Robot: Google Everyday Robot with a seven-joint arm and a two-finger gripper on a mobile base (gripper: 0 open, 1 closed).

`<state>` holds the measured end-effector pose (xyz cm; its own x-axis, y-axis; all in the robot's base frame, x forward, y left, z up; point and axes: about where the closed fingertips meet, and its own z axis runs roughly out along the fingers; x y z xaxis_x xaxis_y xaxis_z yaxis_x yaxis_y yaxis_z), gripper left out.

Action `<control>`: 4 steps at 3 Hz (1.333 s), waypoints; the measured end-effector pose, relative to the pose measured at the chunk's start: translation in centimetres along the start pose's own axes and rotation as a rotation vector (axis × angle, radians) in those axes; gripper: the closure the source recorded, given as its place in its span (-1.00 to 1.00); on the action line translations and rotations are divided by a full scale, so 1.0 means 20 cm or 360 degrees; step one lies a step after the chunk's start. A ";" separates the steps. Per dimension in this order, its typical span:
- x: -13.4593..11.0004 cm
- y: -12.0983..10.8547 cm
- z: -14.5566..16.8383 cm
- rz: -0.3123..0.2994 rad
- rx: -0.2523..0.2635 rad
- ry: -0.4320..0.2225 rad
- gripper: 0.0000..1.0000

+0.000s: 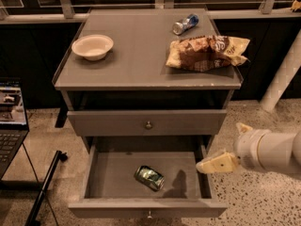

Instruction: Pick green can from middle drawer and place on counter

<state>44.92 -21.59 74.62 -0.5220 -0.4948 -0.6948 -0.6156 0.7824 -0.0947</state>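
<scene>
The green can (149, 178) lies on its side on the floor of the open middle drawer (101, 180), near the middle. My gripper (230, 146) hangs to the right of the drawer, just outside its right wall, and is empty. Its two cream fingers stand apart: one fingertip (212, 165) points left over the drawer's right edge, the other (243, 127) points up. The counter (136, 55) is the grey top of the cabinet above.
On the counter are a white bowl (92, 46) at the left, a crumpled chip bag (204, 52) at the right and a blue-and-silver can (185, 24) at the back. The upper drawer front (146, 122) is closed. A laptop (11, 121) stands at the left.
</scene>
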 end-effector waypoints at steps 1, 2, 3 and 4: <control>0.07 0.09 0.18 0.0105 -0.0101 -0.0177 -1.00; 0.14 0.16 0.31 0.0158 -0.0164 -0.0218 -1.00; 0.21 0.21 0.42 0.0160 -0.0198 -0.0138 -1.00; 0.20 0.23 0.44 0.0154 -0.0213 -0.0133 -1.00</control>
<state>45.15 -16.73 65.18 -0.5354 -0.3820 -0.7533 -0.6406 0.7649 0.0674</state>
